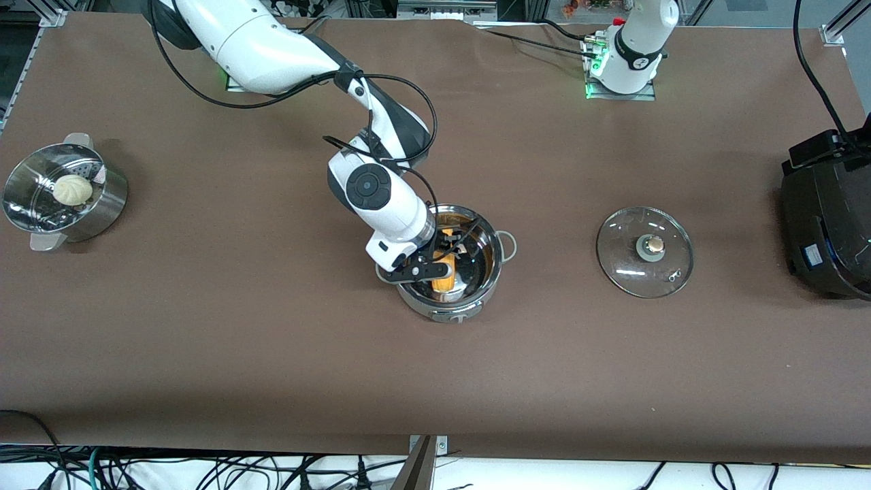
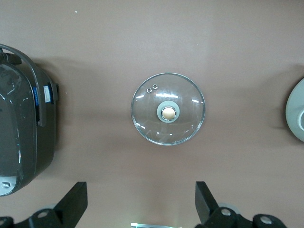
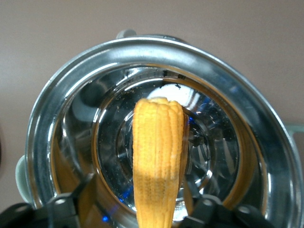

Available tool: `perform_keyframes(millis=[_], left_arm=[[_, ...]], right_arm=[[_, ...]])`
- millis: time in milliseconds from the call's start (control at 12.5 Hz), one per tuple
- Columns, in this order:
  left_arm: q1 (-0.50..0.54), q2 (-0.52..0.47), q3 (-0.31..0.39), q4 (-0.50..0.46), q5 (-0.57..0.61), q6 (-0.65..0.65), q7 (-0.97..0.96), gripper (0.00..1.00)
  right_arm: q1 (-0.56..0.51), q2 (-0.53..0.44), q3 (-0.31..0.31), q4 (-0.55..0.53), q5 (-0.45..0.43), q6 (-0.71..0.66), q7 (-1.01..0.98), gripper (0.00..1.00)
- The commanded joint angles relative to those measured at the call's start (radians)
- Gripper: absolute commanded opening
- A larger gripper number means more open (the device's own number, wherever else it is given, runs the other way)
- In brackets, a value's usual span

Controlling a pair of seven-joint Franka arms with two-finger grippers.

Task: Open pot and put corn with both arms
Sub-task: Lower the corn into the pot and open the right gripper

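The steel pot [image 1: 476, 303] stands uncovered mid-table. The yellow-orange corn [image 1: 444, 275] lies tilted inside it, its blunt end toward the pot's middle [image 3: 159, 152]. My right gripper [image 1: 441, 260] reaches down into the pot [image 3: 228, 76]. In the right wrist view this gripper [image 3: 141, 197] is open, with the cob between its fingers [image 3: 78, 192] and a gap on each side. The glass lid [image 1: 626, 238] with a tan knob lies flat on the table, toward the left arm's end. My left gripper [image 2: 141, 209] hangs open and empty high over the table next to the lid [image 2: 147, 118].
A black rice cooker [image 1: 827, 218] [image 2: 19, 128] sits at the left arm's end of the table. A steel steamer pot [image 1: 27, 170] holding a white bun [image 1: 73, 189] stands at the right arm's end.
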Motion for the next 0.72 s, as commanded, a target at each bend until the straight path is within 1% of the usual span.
perform_keyframes(millis=[0,80,319,559,638], left_arm=[[0.000,-0.006,0.003,0.016,0.002,-0.020,-0.003,1.00],[0.000,-0.004,0.003,0.016,0.002,-0.019,-0.003,1.00],[0.000,-0.004,-0.002,0.016,0.002,-0.019,-0.008,1.00],[0.000,-0.004,-0.002,0.016,0.002,-0.019,-0.009,1.00],[-0.002,-0.004,-0.002,0.016,0.000,-0.019,-0.009,1.00]], right_arm=[[-0.003,-0.060,0.000,0.004,-0.020,-0.031,0.018,1.00],[-0.003,-0.092,-0.009,0.004,-0.020,-0.081,0.018,1.00],[-0.013,-0.209,-0.090,0.004,-0.015,-0.265,-0.002,1.00],[-0.049,-0.296,-0.124,0.004,-0.015,-0.410,-0.056,1.00],[-0.049,-0.324,-0.143,0.004,-0.018,-0.433,-0.068,1.00]])
